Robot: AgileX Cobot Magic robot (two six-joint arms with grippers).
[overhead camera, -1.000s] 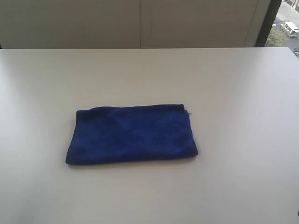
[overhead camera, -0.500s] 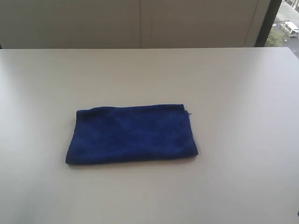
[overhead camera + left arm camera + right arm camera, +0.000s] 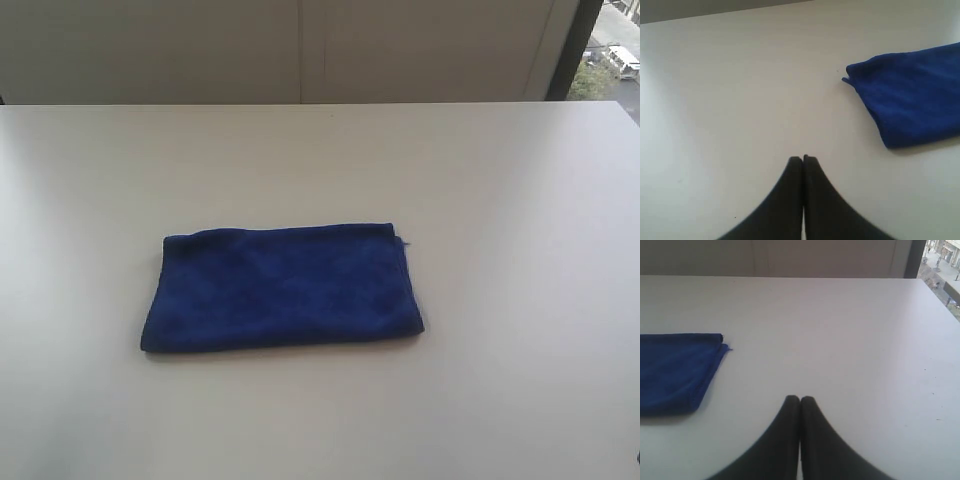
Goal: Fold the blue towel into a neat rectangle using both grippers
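Your towel lies flat on the counter, slightly left of middle. Your left pincer sits off its left end, your right pincer off its right end, both apart from it.

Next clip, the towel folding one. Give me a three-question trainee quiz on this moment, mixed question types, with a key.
1. True or false: the blue towel lies on the table with neither hand touching it.
2. Multiple choice: the left hand is A) wide open, B) shut with nothing in it, C) shut on a towel corner.
3. Fill the blank with "touching" or "clear of": the right hand is shut and ___ the towel.
Key: 1 true; 2 B; 3 clear of.
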